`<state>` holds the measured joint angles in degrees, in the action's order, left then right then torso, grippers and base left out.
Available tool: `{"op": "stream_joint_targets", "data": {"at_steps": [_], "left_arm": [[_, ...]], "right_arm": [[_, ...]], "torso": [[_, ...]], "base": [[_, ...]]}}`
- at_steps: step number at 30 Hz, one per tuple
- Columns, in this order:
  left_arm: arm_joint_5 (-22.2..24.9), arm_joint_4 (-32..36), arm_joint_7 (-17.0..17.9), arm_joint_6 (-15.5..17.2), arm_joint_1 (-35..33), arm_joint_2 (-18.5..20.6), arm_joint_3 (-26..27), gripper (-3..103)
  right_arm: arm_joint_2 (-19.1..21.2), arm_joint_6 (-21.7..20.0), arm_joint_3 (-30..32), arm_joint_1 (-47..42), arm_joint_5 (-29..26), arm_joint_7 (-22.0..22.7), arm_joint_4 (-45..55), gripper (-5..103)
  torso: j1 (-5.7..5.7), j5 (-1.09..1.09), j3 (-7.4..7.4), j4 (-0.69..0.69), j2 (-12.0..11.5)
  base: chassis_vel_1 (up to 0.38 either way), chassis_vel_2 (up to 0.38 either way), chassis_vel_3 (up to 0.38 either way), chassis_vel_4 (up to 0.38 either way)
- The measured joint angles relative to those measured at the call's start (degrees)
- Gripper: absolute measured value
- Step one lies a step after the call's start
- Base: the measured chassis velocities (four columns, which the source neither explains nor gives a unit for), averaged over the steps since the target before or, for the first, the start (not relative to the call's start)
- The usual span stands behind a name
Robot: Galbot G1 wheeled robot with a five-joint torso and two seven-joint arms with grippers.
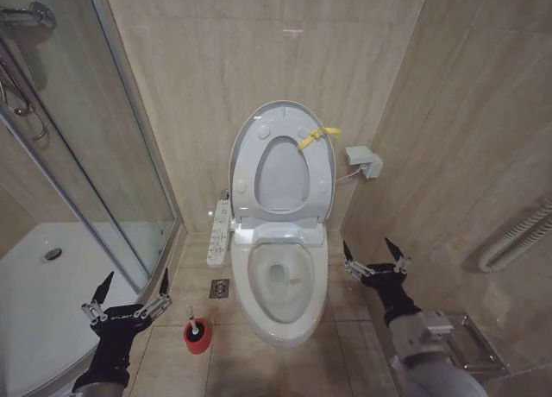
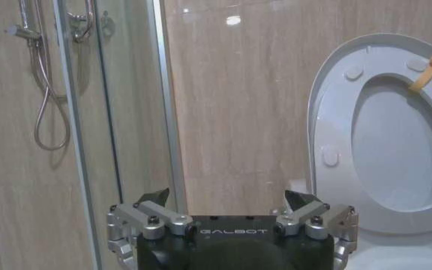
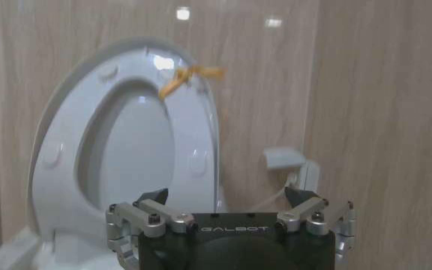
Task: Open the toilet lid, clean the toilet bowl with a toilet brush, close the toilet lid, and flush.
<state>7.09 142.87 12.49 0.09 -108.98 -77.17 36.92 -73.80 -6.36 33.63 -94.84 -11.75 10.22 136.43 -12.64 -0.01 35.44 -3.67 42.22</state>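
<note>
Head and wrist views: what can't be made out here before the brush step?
- Toilet brush: head view, bristle head sunk in the red holder; handle too small to judge.
- Toilet bowl: small yellowish spot inside, too small to identify.
- Toilet lid: left wrist view, cut off by the picture's edge.
- Left gripper, right gripper: both open, empty; right forearm cut off at the bottom edge of the head view.

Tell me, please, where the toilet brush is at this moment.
In the head view the toilet brush stands in its red holder on the floor at the robot's left of the toilet bowl, just beside the open left end effector.
</note>
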Motion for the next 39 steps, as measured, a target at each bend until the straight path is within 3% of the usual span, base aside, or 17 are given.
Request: {"op": "stream_joint_targets", "data": {"at_steps": [1,4,10,23,39], "left_arm": [[0.0,0.0,0.0,0.0,0.0,0.0,0.0,100],[0.0,0.0,-0.01,0.0,0.0,0.0,0.0,100],[0.0,0.0,0.0,0.0,0.0,0.0,0.0,100],[0.0,0.0,0.0,0.0,0.0,0.0,0.0,100],[0.0,0.0,0.0,0.0,0.0,0.0,0.0,100]], "right_arm": [[0.0,0.0,0.0,0.0,0.0,0.0,0.0,100],[-3.48,5.1,2.47,-2.43,1.04,-3.01,-2.64,100],[-6.58,7.61,3.75,-5.08,2.04,-6.26,-2.73,100],[-10.91,5.06,3.95,-8.41,1.1,-5.16,1.85,100],[-10.23,3.15,2.63,-10.4,1.25,-3.76,6.19,100]], "torso": [[0.0,0.0,0.0,0.0,0.0],[0.0,0.02,0.01,0.0,0.0],[0.0,0.01,0.0,0.0,0.0],[0.0,0.0,0.0,0.0,0.0],[-0.01,0.01,0.01,0.0,0.0]], "base": [[0.0,0.0,0.0,0.0],[0.0,0.0,0.0,0.0],[0.0,0.0,0.0,0.0],[0.0,0.0,0.0,0.0],[0.0,0.0,0.0,0.0]]}}
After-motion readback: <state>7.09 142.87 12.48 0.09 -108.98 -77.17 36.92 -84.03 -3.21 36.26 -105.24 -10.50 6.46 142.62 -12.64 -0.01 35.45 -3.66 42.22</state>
